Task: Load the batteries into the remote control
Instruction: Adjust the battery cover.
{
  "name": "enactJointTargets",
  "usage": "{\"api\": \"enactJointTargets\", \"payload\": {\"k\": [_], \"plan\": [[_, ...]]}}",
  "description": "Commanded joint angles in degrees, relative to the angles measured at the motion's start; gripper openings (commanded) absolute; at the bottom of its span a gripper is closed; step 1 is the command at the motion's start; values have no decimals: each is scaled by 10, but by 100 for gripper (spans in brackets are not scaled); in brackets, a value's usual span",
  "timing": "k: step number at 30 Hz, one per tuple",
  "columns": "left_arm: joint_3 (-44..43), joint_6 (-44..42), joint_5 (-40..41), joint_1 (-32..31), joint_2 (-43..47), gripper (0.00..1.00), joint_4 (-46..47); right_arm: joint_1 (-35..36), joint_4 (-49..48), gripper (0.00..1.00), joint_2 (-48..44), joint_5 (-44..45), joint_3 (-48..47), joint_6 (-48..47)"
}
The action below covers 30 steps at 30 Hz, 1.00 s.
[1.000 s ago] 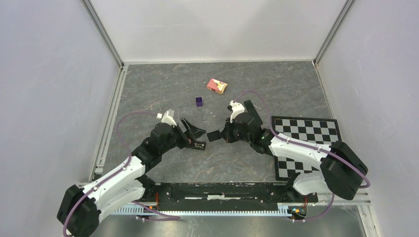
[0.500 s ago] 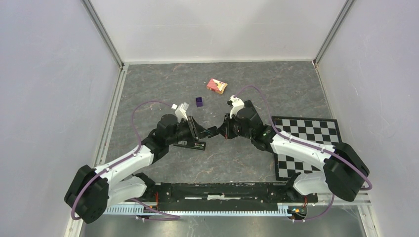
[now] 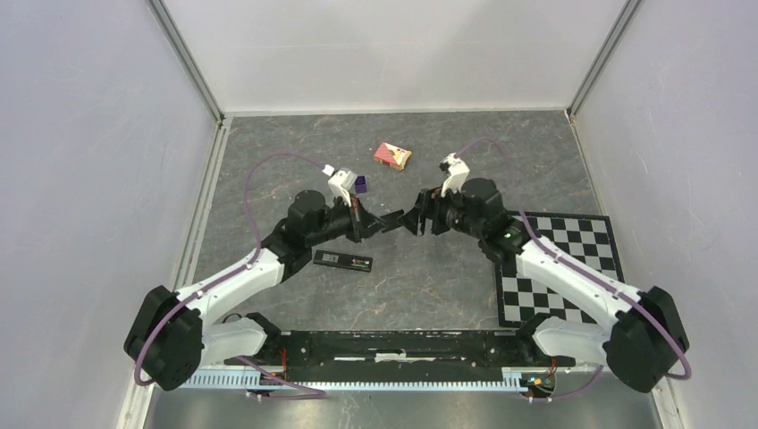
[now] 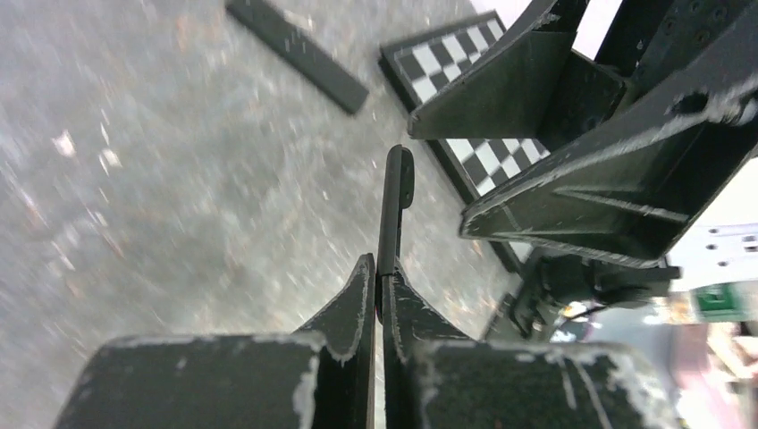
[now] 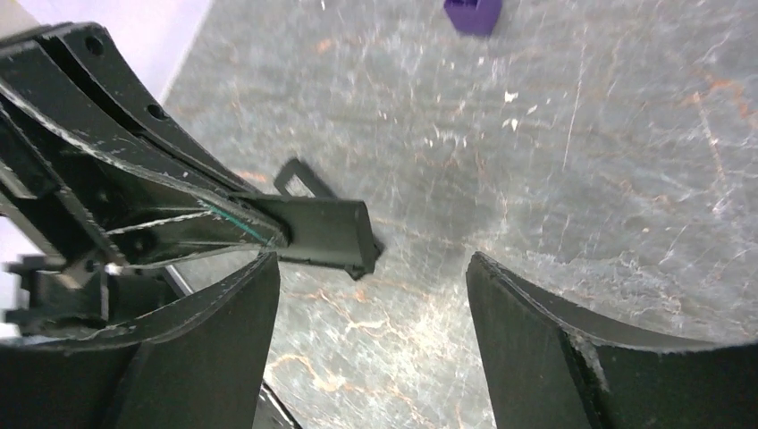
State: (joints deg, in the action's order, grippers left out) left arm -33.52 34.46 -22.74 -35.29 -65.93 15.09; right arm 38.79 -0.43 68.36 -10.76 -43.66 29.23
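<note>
Evidently early: left hand (image 3: pixel 370 223) clamps a thin black plate (image 3: pixel 391 219), right hand (image 3: pixel 416 221) gapes apart; remote control (image 3: pixel 343 260), 7 o'clock of the plate, seemingly unloaded, batteries nowhere visible.

I see a black remote control (image 3: pixel 343 260), a thin black plate (image 4: pixel 394 214), a purple cube (image 5: pixel 474 13), a red-and-white box (image 3: pixel 392 155), a black-and-white checkerboard mat (image 3: pixel 572 237), white arms (image 3: pixel 228 284) with black joints, and a grey marbled table (image 3: pixel 429 290) veined with rust
</note>
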Motion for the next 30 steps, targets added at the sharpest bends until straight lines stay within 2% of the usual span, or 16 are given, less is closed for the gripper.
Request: {"api": "enactJointTargets", "payload": {"k": [1,4,8,11,14,17,20,24,30], "plan": [[-55,-191,29,-2,-24,2,67,-40,3,81,-37,-52,-31,77],[-61,-328,18,-2,-43,2,115,-67,-32,79,-48,-78,-18,192],[-33,-499,7,-2,-44,2,244,-89,-165,80,-74,-108,36,364],[-40,-615,-35,-2,-58,2,268,-89,-200,82,-72,-100,40,434],[-43,-676,-63,-3,-67,2,298,-89,-177,82,-55,-90,25,471],[-43,-732,-71,-4,-70,2,307,-89,-224,79,-57,-56,38,519],[-47,-779,-83,-5,-68,2,305,-89,-217,76,-50,-26,28,545],[-56,-820,-105,-6,-61,3,276,-90,-212,59,-25,-20,11,568],[-47,-835,-112,-11,-63,5,300,-90,-224,45,12,-34,1,591]]}}
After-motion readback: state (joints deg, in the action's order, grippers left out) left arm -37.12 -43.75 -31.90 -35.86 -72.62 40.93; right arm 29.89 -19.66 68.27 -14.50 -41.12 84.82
